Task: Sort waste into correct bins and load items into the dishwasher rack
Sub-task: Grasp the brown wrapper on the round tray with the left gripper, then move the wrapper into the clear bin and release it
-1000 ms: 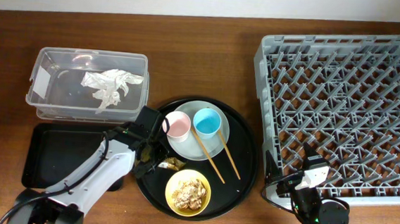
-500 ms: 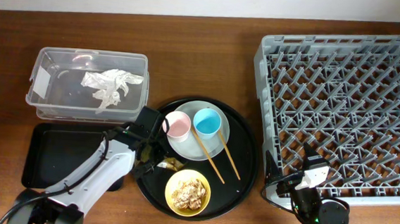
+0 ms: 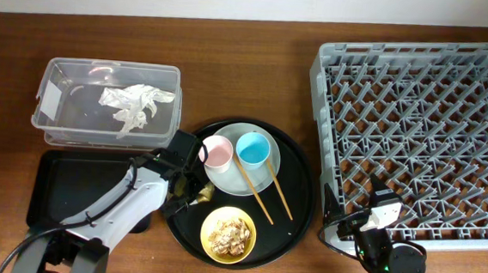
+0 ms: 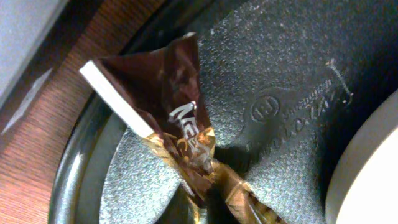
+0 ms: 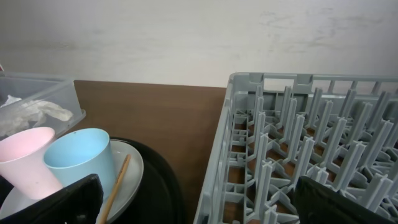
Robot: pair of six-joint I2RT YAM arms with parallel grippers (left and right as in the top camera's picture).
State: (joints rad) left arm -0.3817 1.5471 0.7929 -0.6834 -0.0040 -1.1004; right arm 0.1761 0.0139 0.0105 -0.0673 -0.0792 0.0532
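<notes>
My left gripper (image 3: 187,184) is shut on the brown shiny wrapper (image 3: 207,188) at the left side of the big round black tray (image 3: 295,200). The left wrist view shows the wrapper (image 4: 168,93) pinched at the gripper (image 4: 208,199). On the tray a pale plate (image 3: 254,178) bears a pink cup (image 3: 217,154), a light-blue cup (image 3: 252,148) and wooden chopsticks (image 3: 263,191). A yellow bowl (image 3: 209,237) holds beige food scraps (image 3: 230,231). My right gripper (image 5: 205,205) is open and empty beside the grey dishwasher rack (image 3: 420,140).
A clear tub (image 3: 111,65) at the back left holds crumpled white paper (image 3: 134,105). A shallow black rectangular tray (image 3: 68,184) lies in front of it, under my left arm. The right wrist view shows the cups (image 5: 81,158) to the left and the rack (image 5: 298,143) to the right.
The brown wrapper has moved a little up and left, off its spot beside the yellow bowl, with my left gripper. The right arm has not moved.
</notes>
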